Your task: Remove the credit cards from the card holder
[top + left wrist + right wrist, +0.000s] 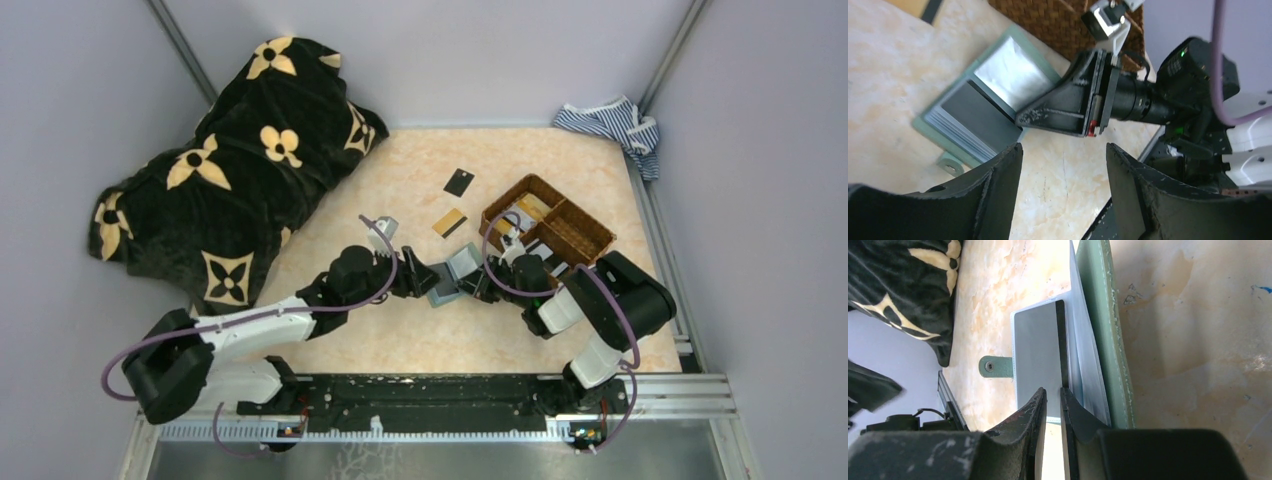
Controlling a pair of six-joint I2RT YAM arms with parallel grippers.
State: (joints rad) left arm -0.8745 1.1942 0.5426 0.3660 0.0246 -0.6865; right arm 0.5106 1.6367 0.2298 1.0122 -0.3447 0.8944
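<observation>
Spreading table top [400, 340]: pale marbled surface, with both arms bolted at its near edge.
Blanket [240, 150]: black with tan flowers, heaped at the far left.
Basket [575, 235]: brown, woven and divided, at the far right, just behind the wallet.
Striped cloth [610, 125]: bunched in the far right corner.
Left gripper [1063, 150]: fingers spread wide with only bare table between them, just beside the wallet.
Right gripper [1053, 390]: jaws narrow, at the black stripe of the wallet's grey card (I cannot tell whether a card sits inside that pinch).
Wallet [932, 122]: sage green, lying open on the table between the two grippers, with clear plastic pockets inside.
Credit card [1008, 70]: dark grey, lying in the wallet's left half.
Gold card [449, 222]: loose on the table beyond the wallet.
Black card [459, 182]: loose, farther back.
</observation>
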